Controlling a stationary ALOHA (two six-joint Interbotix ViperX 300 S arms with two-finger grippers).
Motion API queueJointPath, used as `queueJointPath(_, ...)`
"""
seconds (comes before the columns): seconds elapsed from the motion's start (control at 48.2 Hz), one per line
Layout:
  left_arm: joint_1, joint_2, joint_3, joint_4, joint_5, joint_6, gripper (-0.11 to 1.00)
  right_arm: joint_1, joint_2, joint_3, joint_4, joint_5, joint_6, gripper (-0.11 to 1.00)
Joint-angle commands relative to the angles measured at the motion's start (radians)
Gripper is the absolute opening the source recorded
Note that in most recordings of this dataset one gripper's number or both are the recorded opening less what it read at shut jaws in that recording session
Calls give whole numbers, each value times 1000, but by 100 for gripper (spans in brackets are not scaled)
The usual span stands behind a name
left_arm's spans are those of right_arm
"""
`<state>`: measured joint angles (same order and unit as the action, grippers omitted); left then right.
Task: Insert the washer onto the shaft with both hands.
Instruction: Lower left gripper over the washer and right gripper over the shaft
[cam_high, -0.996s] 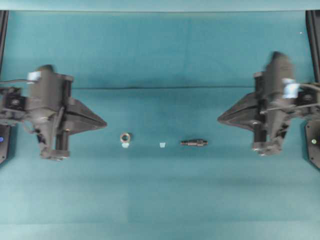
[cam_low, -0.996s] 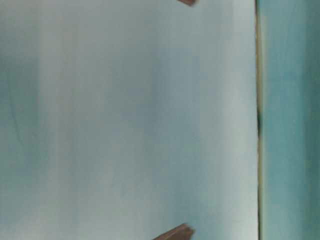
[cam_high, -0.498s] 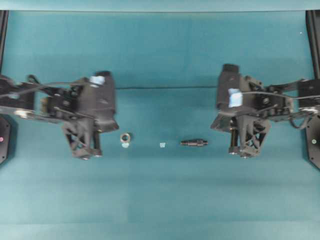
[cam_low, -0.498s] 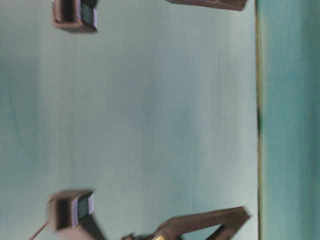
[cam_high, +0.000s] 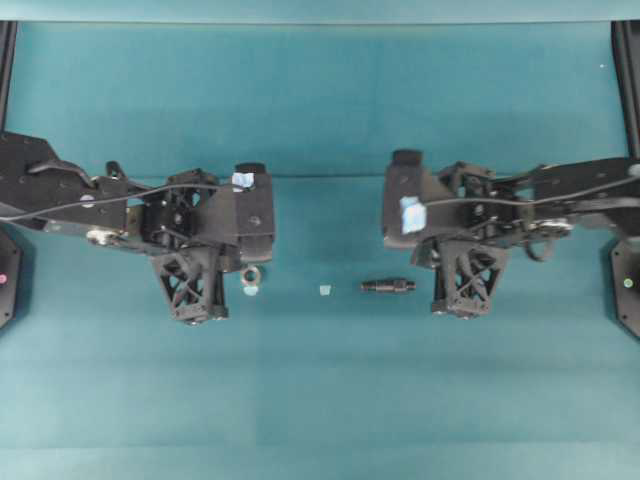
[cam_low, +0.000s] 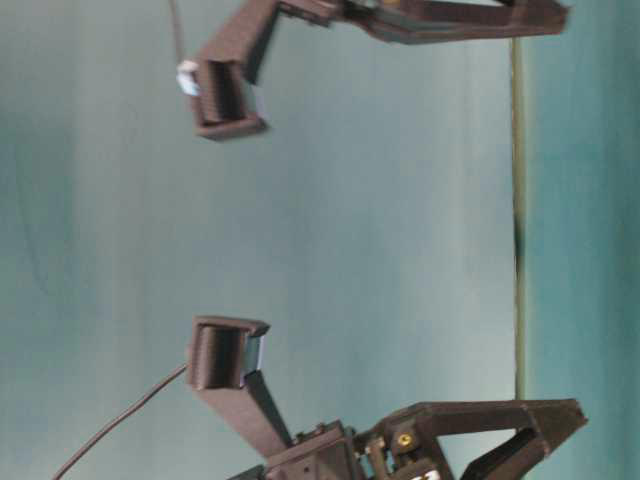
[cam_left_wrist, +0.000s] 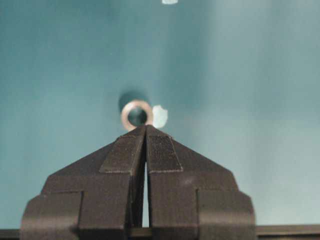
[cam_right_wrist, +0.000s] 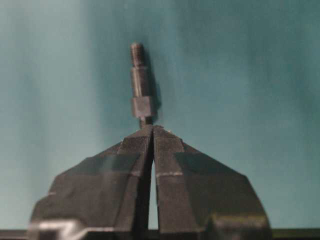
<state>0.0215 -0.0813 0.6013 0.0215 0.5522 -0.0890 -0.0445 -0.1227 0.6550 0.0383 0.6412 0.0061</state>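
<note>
Both arms have swung in: left gripper (cam_left_wrist: 146, 129) near the washer (cam_left_wrist: 137, 115), right gripper (cam_right_wrist: 152, 129) near the shaft (cam_right_wrist: 140, 95); fingers together, holding nothing.

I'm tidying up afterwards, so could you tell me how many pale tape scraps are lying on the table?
2. One tape scrap lies right beside the washer, by the left gripper. The other scrap lies alone between washer and shaft. The arms could hide more.
</note>
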Motion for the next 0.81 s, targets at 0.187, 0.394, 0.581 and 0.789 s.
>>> queueJointPath(0.187, 8, 31, -15, 6, -15, 55, 2, 3, 40, -40, -2, -6, -91, -8)
queueJointPath(0.394, 8, 55, -26, 6, -15, 74, 2, 5, 58, -41, -2, -9, -97, -8)
queueJointPath(0.581, 9, 58, -25, 6, -20, 74, 2, 6, 64, -41, -2, -12, -91, -8)
queueJointPath(0.789, 5, 58, -12, 6, -63, 75, 2, 8, 66, -34, -2, -83, -89, -7)
